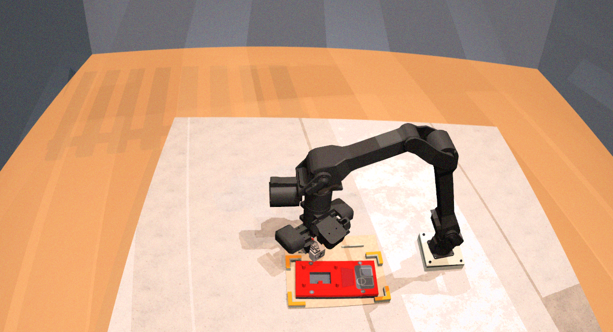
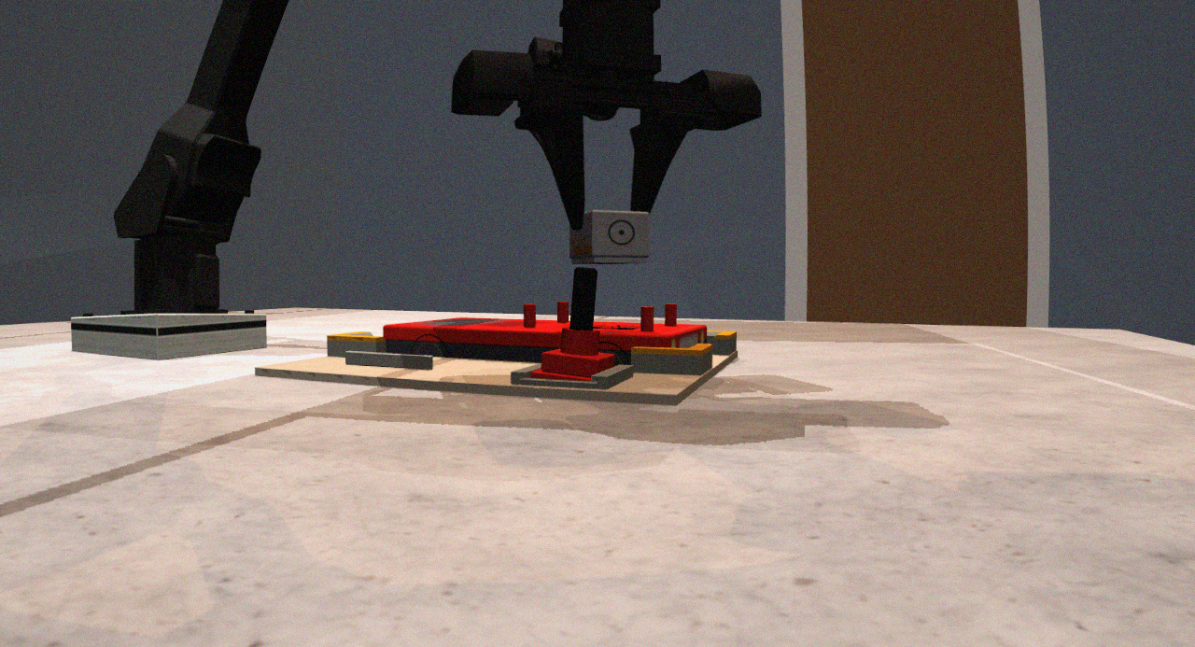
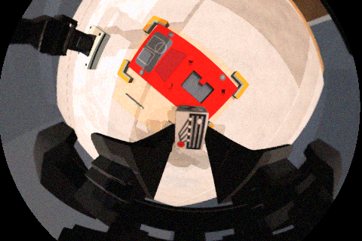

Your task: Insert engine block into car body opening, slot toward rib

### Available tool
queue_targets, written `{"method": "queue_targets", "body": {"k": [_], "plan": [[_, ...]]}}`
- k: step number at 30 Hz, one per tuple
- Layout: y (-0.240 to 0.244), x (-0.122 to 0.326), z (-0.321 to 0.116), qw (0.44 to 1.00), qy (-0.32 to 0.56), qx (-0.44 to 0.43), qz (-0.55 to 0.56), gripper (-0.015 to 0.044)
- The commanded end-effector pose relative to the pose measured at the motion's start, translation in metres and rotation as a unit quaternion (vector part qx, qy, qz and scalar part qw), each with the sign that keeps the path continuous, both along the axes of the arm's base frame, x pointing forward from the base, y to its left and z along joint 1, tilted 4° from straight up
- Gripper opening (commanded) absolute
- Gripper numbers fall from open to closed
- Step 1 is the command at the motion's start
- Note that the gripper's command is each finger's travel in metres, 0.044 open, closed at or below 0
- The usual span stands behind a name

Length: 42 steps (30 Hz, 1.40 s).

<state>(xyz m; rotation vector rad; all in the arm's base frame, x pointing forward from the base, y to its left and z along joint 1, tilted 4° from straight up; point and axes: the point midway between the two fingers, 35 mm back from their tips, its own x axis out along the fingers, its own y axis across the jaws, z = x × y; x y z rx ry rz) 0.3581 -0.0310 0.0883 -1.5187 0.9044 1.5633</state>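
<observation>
My gripper (image 1: pixel 314 245) (image 2: pixel 610 218) (image 3: pixel 190 128) is shut on the grey engine block (image 1: pixel 316 254) (image 2: pixel 621 246) (image 3: pixel 182 118), level in the air. The block hangs beyond the car body's far long edge in the top view, above the black lever in the exterior view. Its ringed end faces the exterior view; its slot cannot be made out. The red car body (image 1: pixel 338 292) (image 2: pixel 468 332) (image 3: pixel 211 71) lies flat. Its opening (image 1: pixel 318 276) (image 3: pixel 194 87) is empty, with a small red rib (image 1: pixel 320 282) (image 3: pixel 202 82) at the edge away from the block.
A red-based stand (image 2: pixel 578 360) with an upright black lever (image 2: pixel 583 299) is below the block. Orange-topped corner brackets (image 1: pixel 295 303) (image 2: pixel 672 358) (image 3: pixel 241 84) surround the car. Several red pegs rise from it. A thin grey strip (image 1: pixel 352 246) (image 2: pixel 389 359) (image 3: pixel 134 101) lies nearby on the board.
</observation>
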Motion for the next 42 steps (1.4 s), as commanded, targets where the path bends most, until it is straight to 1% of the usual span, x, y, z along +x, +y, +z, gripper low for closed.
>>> {"method": "queue_targets", "body": {"k": [1,11,22,25,31,42], "plan": [[0.008,-0.002,-0.005,0.998,-0.001,0.003,0.069,0.0000],[0.026,-0.005,-0.011,0.971,-0.009,0.004,0.239,0.0000],[0.045,-0.009,-0.018,0.909,-0.018,0.006,0.417,0.0000],[0.048,-0.010,-0.019,0.898,-0.019,0.006,0.440,0.0000],[0.049,-0.011,-0.019,0.893,-0.019,0.006,0.449,0.0157],[0.049,-0.011,-0.019,0.881,-0.021,0.006,0.472,0.0160]]}}
